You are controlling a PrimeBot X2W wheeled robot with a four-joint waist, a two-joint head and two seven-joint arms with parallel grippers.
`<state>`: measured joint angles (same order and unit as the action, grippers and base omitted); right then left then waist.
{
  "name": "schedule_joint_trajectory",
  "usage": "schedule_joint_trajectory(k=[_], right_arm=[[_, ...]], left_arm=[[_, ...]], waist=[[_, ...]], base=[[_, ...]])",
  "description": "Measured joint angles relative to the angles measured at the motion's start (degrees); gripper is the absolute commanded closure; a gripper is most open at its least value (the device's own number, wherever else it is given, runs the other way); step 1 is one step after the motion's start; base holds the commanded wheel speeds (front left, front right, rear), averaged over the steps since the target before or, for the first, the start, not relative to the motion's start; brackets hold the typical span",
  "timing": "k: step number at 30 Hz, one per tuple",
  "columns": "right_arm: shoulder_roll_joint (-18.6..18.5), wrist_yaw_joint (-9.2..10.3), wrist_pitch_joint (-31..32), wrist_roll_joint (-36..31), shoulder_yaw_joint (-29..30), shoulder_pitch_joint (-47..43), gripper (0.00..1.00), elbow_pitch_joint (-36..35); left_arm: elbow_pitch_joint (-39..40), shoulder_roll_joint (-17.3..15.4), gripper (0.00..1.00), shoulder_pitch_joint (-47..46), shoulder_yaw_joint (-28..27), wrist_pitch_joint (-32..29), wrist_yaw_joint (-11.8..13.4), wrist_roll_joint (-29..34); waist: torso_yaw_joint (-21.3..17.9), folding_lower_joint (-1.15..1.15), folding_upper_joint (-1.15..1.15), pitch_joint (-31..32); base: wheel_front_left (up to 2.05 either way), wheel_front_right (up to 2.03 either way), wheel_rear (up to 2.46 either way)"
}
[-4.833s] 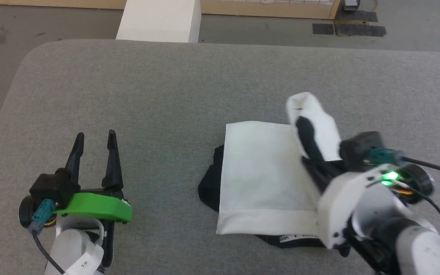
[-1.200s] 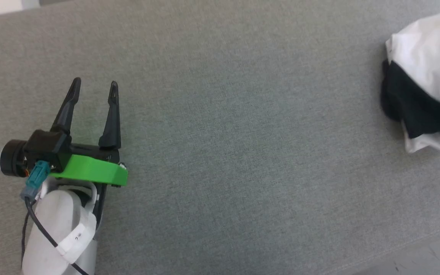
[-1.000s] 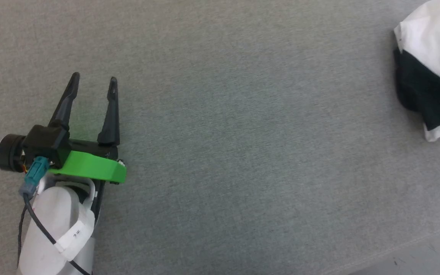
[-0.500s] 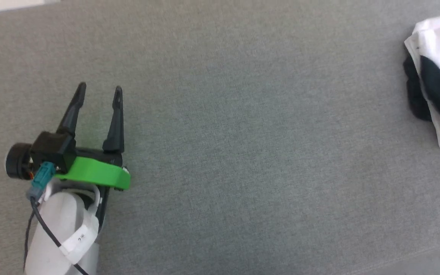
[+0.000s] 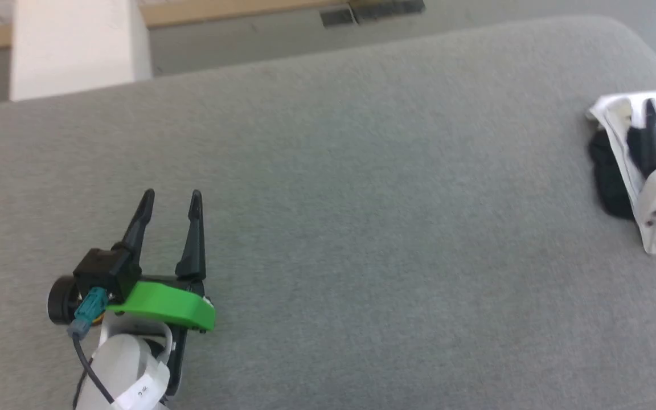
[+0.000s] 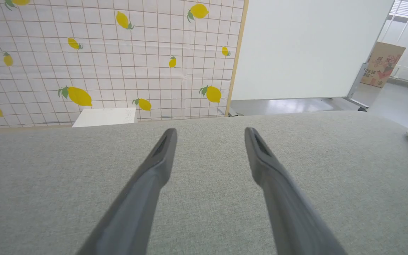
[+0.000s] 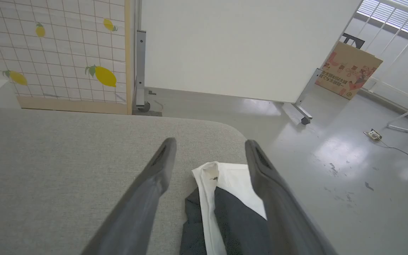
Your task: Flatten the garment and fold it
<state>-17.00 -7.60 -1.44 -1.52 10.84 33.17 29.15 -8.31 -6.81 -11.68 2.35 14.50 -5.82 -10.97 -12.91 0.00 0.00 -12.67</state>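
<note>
At the right corner of the surface [image 5: 362, 199], the shirt [image 7: 225, 212] was found below the wide-spread right pincer [image 7: 209, 145]; the left pincer [image 5: 169, 196], equally wide, was seen well apart.

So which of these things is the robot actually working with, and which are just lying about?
For the job: the garment, bunched near a corner of the table; the right gripper, open by it; the left gripper, open, well apart.
Just about: cardboard box, lemon-print screen, white panel, white block.
</note>
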Motion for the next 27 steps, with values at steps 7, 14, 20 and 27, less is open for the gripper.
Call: schedule_joint_trajectory(k=[7, 14, 20, 27], right_arm=[[5.7, 0.01, -5.2, 10.3, -5.5, -14.4, 0.00, -16.8], [10.0, 0.01, -7.2, 10.9, -7.9, -22.0, 0.00, -23.1], [12.6, 0.01, -7.7, 9.7, -7.4, -26.9, 0.00, -25.7], [13.9, 0.01, -8.2, 7.3, -6.5, -31.6, 0.00, -28.4]], left_arm=[[-1.1, 1.0, 0.00, 1.4, 0.3, 0.2, 0.1, -0.8], [-1.8, 1.6, 0.00, 3.1, 0.7, 0.3, -0.1, -0.9], [-1.8, 2.0, 0.00, 4.6, 1.0, 0.3, -0.3, -0.7], [-1.3, 2.8, 0.00, 6.0, 0.9, 0.3, -0.5, -0.6]], waist=[[6.0, 0.00, 0.00, 4.4], [11.0, 0.00, 0.00, 6.9], [14.1, 0.00, 0.00, 8.9], [15.8, 0.00, 0.00, 11.1]], base=[[0.00, 0.00, 0.00], [0.00, 0.00, 0.00], [0.00, 0.00, 0.00], [0.00, 0.00, 0.00]])
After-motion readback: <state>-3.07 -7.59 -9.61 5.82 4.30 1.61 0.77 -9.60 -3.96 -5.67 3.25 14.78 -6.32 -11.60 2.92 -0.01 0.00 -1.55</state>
